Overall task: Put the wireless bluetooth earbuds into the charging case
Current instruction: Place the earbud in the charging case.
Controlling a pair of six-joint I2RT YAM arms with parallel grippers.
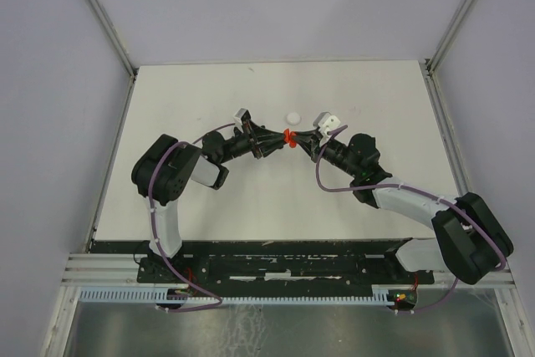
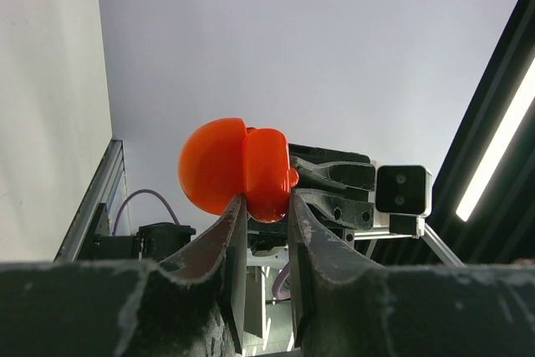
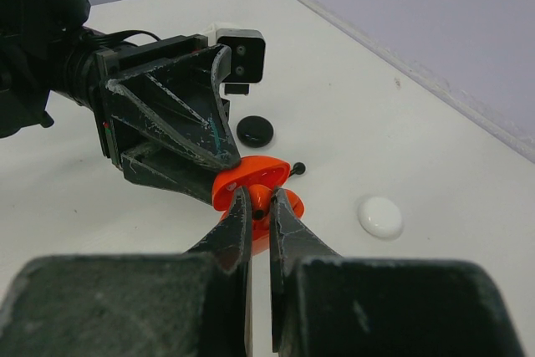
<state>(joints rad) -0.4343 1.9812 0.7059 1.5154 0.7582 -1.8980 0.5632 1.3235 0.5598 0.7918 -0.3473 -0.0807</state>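
Observation:
My left gripper (image 2: pixel 266 202) is shut on the base of an open red charging case (image 2: pixel 267 175), and its lid (image 2: pixel 213 165) swings out to the left. The case is held above the table mid-scene (image 1: pixel 290 136). My right gripper (image 3: pixel 261 206) is shut on a small red earbud (image 3: pixel 261 201) with a black tip, right at the open case (image 3: pixel 251 178). The two grippers meet nose to nose, the left (image 1: pixel 276 141) and the right (image 1: pixel 303 141). A tiny black earbud (image 3: pixel 298 168) lies on the table just beyond the case.
A round white case (image 1: pixel 292 116) lies on the table behind the grippers and also shows in the right wrist view (image 3: pixel 380 216). A round black case (image 3: pixel 255 130) lies under the left gripper's camera. The table's raised rim (image 3: pixel 418 81) runs along the far right.

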